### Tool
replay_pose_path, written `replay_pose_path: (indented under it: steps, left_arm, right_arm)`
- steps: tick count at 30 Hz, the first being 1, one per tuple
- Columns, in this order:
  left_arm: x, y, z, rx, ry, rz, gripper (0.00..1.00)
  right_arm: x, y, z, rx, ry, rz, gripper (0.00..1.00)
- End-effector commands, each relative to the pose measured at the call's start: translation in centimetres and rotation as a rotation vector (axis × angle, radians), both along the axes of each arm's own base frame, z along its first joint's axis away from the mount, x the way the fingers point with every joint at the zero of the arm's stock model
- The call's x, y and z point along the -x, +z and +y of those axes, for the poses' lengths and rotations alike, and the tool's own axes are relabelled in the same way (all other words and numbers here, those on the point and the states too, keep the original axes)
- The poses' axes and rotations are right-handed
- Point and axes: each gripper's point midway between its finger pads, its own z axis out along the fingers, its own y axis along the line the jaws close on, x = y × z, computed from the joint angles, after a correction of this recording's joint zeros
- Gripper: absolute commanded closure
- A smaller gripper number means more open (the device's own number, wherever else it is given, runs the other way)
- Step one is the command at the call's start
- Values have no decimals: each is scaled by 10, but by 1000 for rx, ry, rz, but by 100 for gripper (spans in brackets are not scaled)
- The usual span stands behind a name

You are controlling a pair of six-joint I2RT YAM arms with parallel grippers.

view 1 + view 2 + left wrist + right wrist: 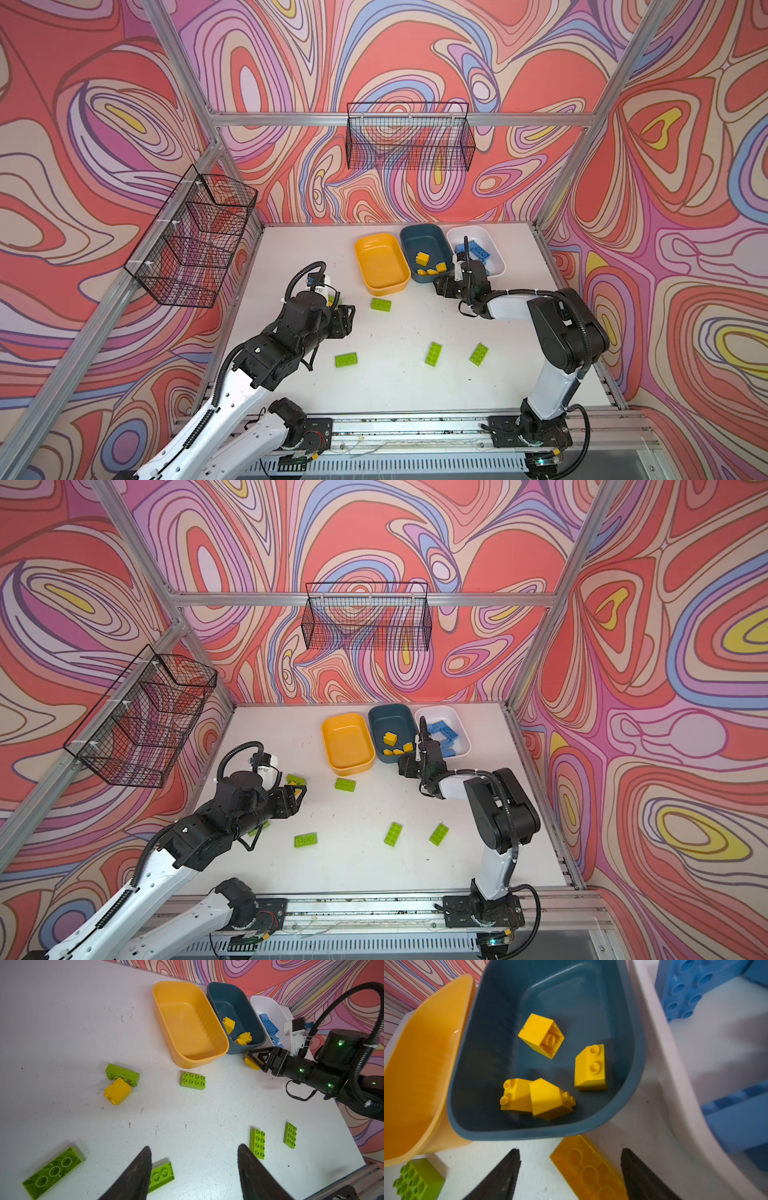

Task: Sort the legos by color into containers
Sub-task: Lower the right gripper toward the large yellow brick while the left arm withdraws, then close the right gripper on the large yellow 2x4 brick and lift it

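Note:
My right gripper [570, 1150] stands open low over the table in front of the dark blue container [424, 241]. An upturned flat yellow lego [587, 1169] lies between its fingers, touching neither. Several yellow legos [542, 1035] lie in that container. Beside it, the white container [469, 235] holds blue legos [482, 252], and the yellow container [380, 262] has nothing in it. My left gripper [194, 1148] hangs open above the table, holding nothing. A yellow lego [117, 1091] leans on a green lego [122, 1074] ahead of it. Several green legos [381, 304] lie scattered.
Wire baskets hang on the back wall [409, 137] and the left wall [195, 237]. Green legos lie mid-table [433, 353] and near the left arm [346, 360]. An aluminium rail [415, 428] runs along the table's front edge.

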Motion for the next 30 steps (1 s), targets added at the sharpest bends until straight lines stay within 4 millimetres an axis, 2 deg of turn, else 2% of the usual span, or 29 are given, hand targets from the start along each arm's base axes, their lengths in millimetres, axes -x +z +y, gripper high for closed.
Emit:
replay_pose_path:
  steps: [1, 11, 14, 24, 30]
  left_arm:
    - [3, -3, 5, -19, 15, 14, 35]
    - [1, -5, 3, -16, 14, 16, 35]
    - [1, -5, 4, -15, 16, 15, 35]
    - [13, 6, 19, -9, 49, -22, 35]
    - [22, 4, 31, -23, 76, -29, 35]
  right_arm:
    - [-3, -7, 6, 3, 39, 12, 20]
    - [7, -14, 3, 5, 36, 43, 25]
    - [8, -20, -2, 47, 8, 68, 29]
    - [18, -36, 3, 259, -31, 112, 39]
    - [24, -43, 12, 354, -25, 114, 53]
